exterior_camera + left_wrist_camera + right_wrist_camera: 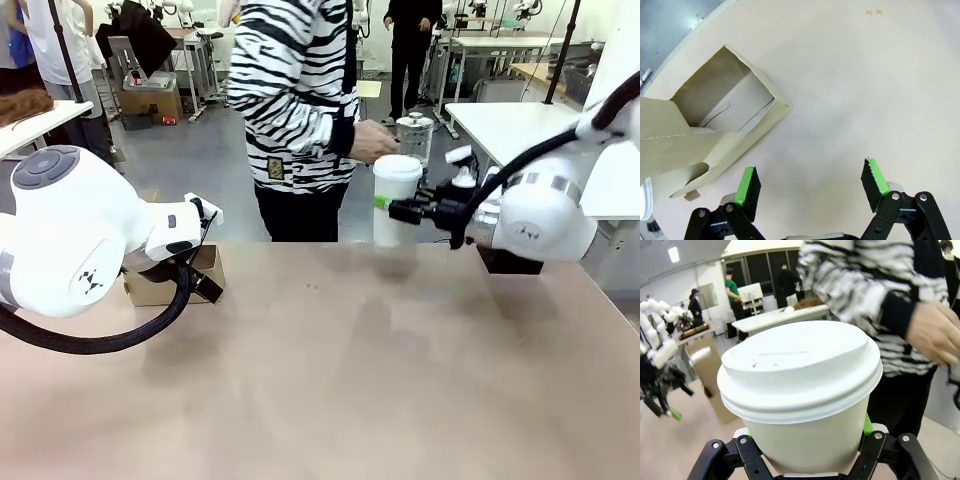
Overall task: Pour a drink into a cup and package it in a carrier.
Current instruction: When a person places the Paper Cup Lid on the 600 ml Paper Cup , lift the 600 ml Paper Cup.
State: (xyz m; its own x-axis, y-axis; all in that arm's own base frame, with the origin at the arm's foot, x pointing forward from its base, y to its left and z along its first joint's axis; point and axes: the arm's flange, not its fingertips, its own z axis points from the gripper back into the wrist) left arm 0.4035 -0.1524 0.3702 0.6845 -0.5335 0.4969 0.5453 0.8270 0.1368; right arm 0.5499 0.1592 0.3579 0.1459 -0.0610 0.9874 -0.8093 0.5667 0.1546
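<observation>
A white paper cup (396, 215) with a domed white lid is held just above the table's far edge, and my right gripper (390, 207) is shut on its side. In the right wrist view the cup (800, 390) sits between the right gripper's (807, 462) black fingers. The lid hides the drink. The brown cardboard carrier (165, 287) stands at the table's left, partly behind my left arm. My left gripper (811, 181) hangs open and holds nothing, just beside the carrier (715, 115), whose top is open.
A person in a striped top stands across the table, one hand (370, 142) by a clear glass jar (415, 135) behind the cup. A dark block (510, 260) sits under my right arm. The tan tabletop (330, 380) lies bare in front.
</observation>
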